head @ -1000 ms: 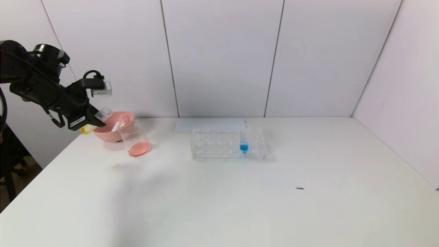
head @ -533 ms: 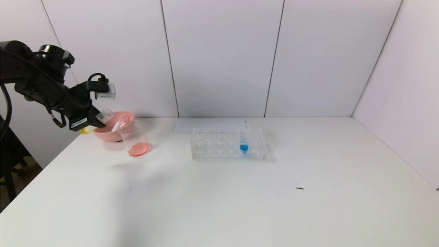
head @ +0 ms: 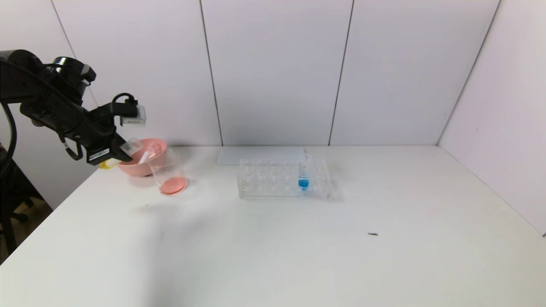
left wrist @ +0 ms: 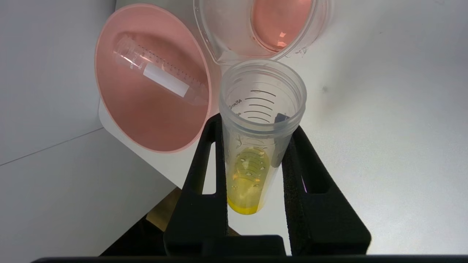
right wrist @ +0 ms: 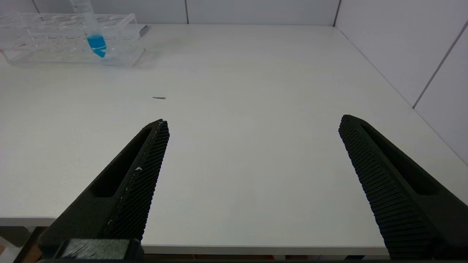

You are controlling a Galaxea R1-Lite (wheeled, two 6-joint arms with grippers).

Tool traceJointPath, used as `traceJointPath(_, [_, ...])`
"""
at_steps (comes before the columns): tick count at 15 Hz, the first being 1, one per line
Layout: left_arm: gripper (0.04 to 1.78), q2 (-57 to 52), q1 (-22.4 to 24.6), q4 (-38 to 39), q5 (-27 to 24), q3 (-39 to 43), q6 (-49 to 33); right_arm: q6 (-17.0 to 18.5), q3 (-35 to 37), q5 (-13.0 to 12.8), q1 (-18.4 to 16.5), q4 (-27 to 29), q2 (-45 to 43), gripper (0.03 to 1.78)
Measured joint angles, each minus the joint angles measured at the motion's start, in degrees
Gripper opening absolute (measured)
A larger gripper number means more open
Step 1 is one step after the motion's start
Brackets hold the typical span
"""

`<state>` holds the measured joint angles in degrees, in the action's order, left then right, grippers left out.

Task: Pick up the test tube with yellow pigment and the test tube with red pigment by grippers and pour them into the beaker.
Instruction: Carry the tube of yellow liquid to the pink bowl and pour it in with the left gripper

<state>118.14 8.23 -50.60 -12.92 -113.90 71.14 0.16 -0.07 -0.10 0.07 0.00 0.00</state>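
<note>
Yellow liquid pools in the round tip of the test tube with yellow pigment (left wrist: 256, 153), which is clamped between the two black fingers (left wrist: 199, 190) of the left gripper (head: 111, 154), the jaws closed snugly around its middle. The tube lies tilted, its open mouth pointing ahead of the jaws, and the liquid sits at the closed end, none of it near the lip. Just beyond that mouth stands the beaker (left wrist: 263, 31), a thin layer of red-orange liquid already on its floor. Beside the beaker, off to one side of the jaws, is the pink bowl (left wrist: 146, 84), with an emptied clear tube (left wrist: 161, 78) lying inside it, probably the red one after pouring. The held tube looks light, rigid and smooth-walled, so it could slip or turn in a loose hold; the grip around its middle seems sound, leaving the mouth free to tip. The beaker looks light too and could topple if nudged at the rim. The table edge (left wrist: 124, 133) runs close beneath the jaws, with a wall close behind the bowl. Well away sits a clear rack (head: 283, 179) with a blue tube (head: 303, 172). The right gripper (right wrist: 252, 160) is parked over bare table, jaws spread wide and holding nothing.
</note>
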Motion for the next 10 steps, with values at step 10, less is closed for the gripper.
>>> traceJointPath(10, [0.45,-0.20,-0.63,0.59,3.28,-0.05,2.15,0.02,0.00,0.00,-0.02,0.00,0.00,1.70])
